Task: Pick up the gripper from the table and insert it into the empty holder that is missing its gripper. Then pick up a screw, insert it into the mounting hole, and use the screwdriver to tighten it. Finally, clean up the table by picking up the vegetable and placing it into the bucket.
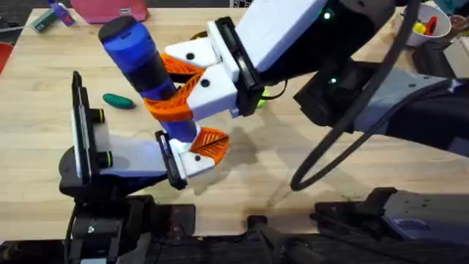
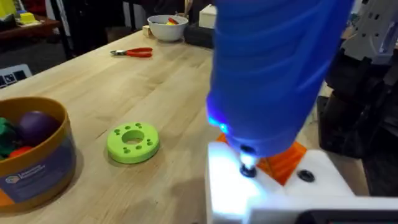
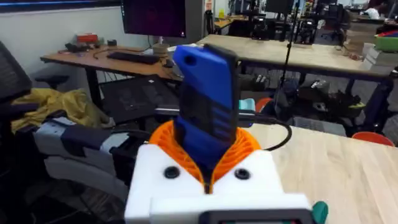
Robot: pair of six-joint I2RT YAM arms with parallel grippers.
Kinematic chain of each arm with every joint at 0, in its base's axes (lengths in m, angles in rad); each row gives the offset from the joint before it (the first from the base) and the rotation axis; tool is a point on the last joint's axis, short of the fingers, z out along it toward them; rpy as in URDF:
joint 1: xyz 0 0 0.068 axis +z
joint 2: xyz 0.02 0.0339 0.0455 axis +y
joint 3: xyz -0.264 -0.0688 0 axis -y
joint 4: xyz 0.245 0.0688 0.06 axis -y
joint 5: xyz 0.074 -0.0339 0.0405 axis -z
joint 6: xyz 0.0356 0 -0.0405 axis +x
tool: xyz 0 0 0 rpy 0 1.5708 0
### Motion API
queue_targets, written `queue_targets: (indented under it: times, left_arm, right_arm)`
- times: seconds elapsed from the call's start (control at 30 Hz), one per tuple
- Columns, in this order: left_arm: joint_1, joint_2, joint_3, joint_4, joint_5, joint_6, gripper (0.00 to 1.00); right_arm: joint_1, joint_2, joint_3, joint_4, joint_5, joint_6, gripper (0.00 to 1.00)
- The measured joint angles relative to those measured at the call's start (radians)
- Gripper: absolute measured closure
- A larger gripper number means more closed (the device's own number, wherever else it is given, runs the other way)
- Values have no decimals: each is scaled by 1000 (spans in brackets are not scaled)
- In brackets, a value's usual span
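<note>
My right claw (image 1: 179,84) clamps the blue screwdriver (image 1: 139,62), its bit on the white block (image 2: 273,186); my left claw's state I cannot tell. The green vegetable (image 1: 119,100) lies on the tabletop (image 1: 293,191).

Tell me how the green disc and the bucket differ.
The green disc is flat, bright green and solid with small holes in its top; the bucket is taller, orange with a blue lower band, open-topped, and holds toys. The disc holds nothing. Both are round and rest on the table, side by side.
</note>
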Motion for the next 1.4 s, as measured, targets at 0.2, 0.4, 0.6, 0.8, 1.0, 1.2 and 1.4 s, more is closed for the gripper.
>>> queue_targets:
  times: [0.2,0.4,0.6,0.8,1.0,1.2,1.4]
  left_arm:
    - [0,0,0,0,0,0,984]
    - [0,0,0,0,0,0,984]
    - [0,0,0,0,0,0,984]
    - [0,0,0,0,0,0,984]
    - [0,0,4,2,0,4,984]
    - [0,0,4,-5,0,3,984]
    - [0,0,4,-5,0,3,984]
  right_arm:
    - [0,0,0,5,-1,0,977]
    - [0,1,0,14,-1,0,977]
    - [3,2,0,21,-3,1,977]
    - [3,2,3,13,0,12,977]
    - [3,2,80,-138,-2,6,977]
    - [-3,-8,270,-223,10,-41,977]
    - [-17,-54,309,-224,11,-64,977]
